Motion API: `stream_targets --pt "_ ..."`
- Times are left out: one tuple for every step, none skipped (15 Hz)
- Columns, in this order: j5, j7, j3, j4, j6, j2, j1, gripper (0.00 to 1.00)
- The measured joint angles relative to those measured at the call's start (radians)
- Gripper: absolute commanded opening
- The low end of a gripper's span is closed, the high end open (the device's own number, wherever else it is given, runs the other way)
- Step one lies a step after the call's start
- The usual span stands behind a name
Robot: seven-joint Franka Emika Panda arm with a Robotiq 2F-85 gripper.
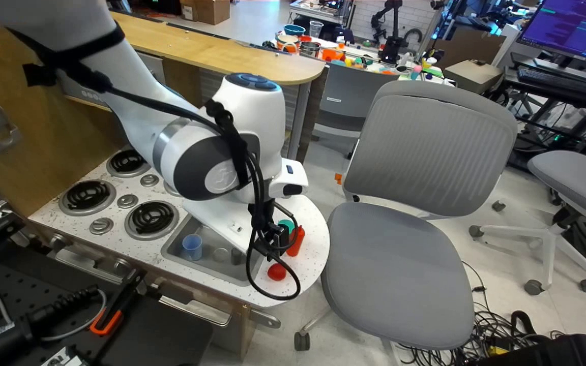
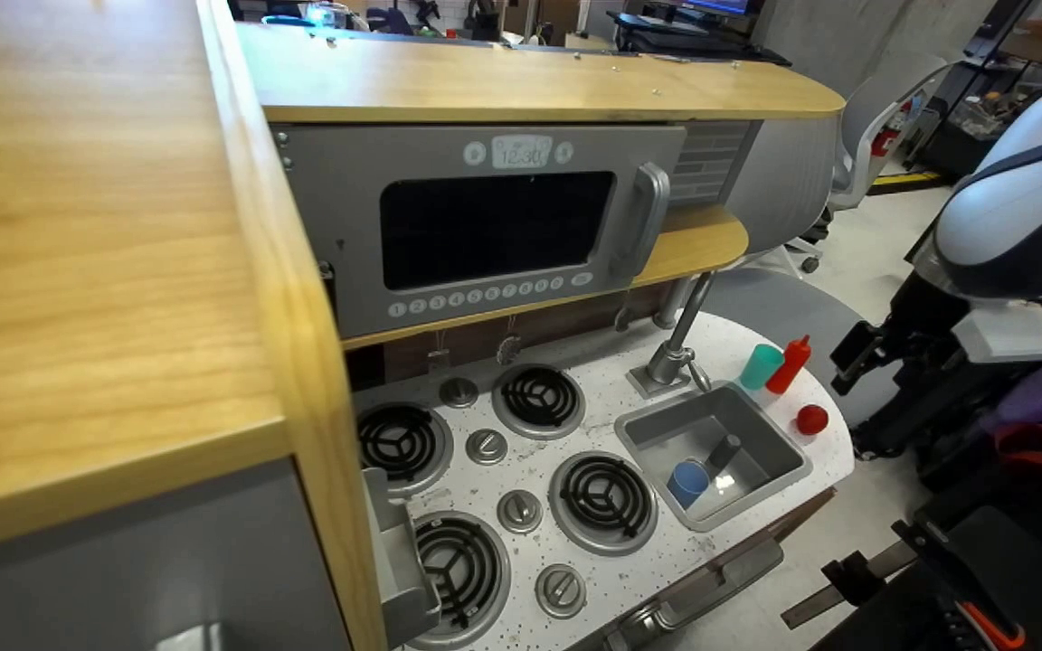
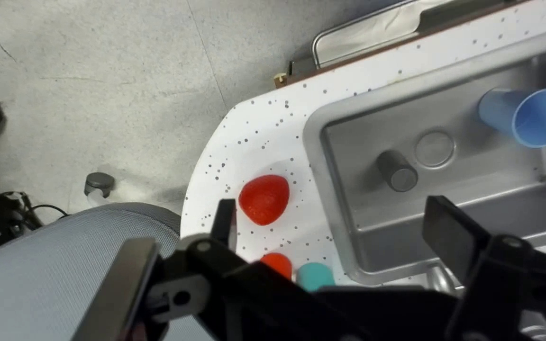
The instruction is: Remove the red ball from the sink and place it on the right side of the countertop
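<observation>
Speckled ctrtop (image 3: 263, 142), red ball (image 2: 812, 419) nr sink (image 2: 702, 429), gry chair (image 1: 400, 259)

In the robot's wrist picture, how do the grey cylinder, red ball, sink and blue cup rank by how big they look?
1. Sink, though the picture's edge cuts it off
2. Blue cup
3. Red ball
4. Grey cylinder
Real sizes may differ: the cylinder sits inside the sink, likely farther away than the ball.

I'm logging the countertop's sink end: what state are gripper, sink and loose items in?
Gripper: open, holding nothing
Sink: two items inside
Blue cup: upright in the sink
Grey cylinder: there too, seemingly upright
Red ball: on the countertop, outside the sink
Red bottle: upright
Teal cup: upright
</observation>
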Motion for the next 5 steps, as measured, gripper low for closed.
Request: stream_targets --pt "0.000 -0.028 0.002 -0.028 -0.027 -0.044 -0.011 1.00" --pt "0.000 -0.047 0.000 -0.051 -0.070 -0.086 -0.021 1.00" --pt "0.000 -0.051 -0.002 -0.060 -0.083 -0.108 -0.026 1.00" --pt "0.000 -0.051 -0.002 -0.060 -0.083 -0.111 -0.027 1.00" --pt "0.000 -0.050 -0.001 -0.058 -0.081 -0.105 -0.025 1.00"
